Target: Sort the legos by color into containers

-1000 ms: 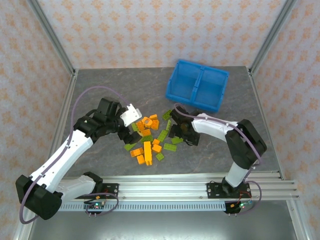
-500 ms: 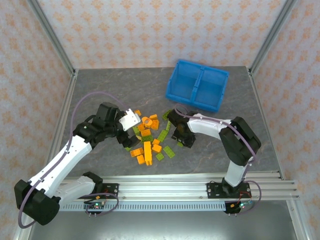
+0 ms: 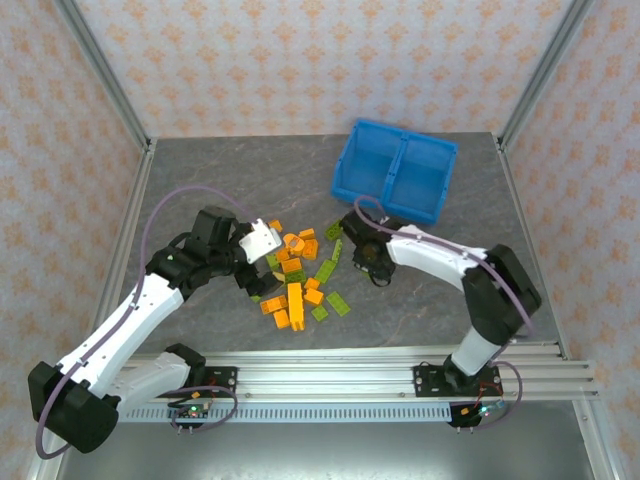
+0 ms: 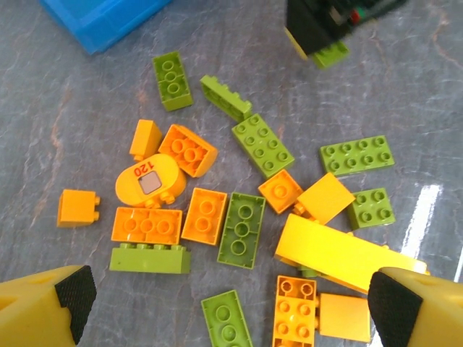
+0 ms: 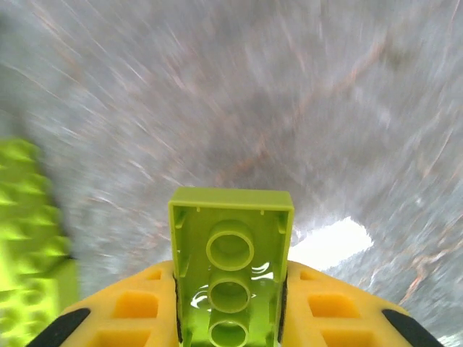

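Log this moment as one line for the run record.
right gripper: shut on green brick | left gripper: open over brick pile | blue bin: both halves empty | sorted: none yet

Field note: one legible mark. "120" in dark digits on top face of orange oval piece [image 4: 150, 184], digits inverted in left wrist view. Small grey square patch sits just beside digits, on side nearer left gripper [image 4: 233, 302]. Piece lies ahead of gripper, off-centre toward finger at left of view, amid other bricks. Nothing else legible.
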Tool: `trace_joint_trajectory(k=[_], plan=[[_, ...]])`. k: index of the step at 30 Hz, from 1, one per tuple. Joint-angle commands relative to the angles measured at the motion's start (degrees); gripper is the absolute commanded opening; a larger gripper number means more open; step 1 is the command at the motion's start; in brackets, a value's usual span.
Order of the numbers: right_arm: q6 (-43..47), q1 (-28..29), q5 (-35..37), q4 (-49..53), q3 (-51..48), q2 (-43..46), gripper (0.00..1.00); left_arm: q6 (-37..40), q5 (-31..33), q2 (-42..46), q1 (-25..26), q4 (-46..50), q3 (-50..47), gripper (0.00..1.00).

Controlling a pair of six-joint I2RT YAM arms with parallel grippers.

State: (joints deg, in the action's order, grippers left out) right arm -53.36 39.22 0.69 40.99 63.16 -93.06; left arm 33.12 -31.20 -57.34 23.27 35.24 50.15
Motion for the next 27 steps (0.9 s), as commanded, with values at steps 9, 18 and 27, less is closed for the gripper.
trace_joint_trajectory(k=[9, 18, 27], plan=[[31.3, -18.16, 3.81, -4.0, 22.58, -1.53, 0.32, 1.89, -8.11, 3.91, 0.26, -1.65, -0.79, 1.0], [35.41, -26.56, 3.74, 0.49, 38.35, -19.5, 0.33, -1.39, 2.89, 8.25, 0.21, -4.37, -2.16, 1.0], [33.71, -28.75, 3.4, 2.03, 44.86, -29.39, 0.46, -1.7, 2.71, 9.46, 0.25, -6.06, -3.13, 1.0]])
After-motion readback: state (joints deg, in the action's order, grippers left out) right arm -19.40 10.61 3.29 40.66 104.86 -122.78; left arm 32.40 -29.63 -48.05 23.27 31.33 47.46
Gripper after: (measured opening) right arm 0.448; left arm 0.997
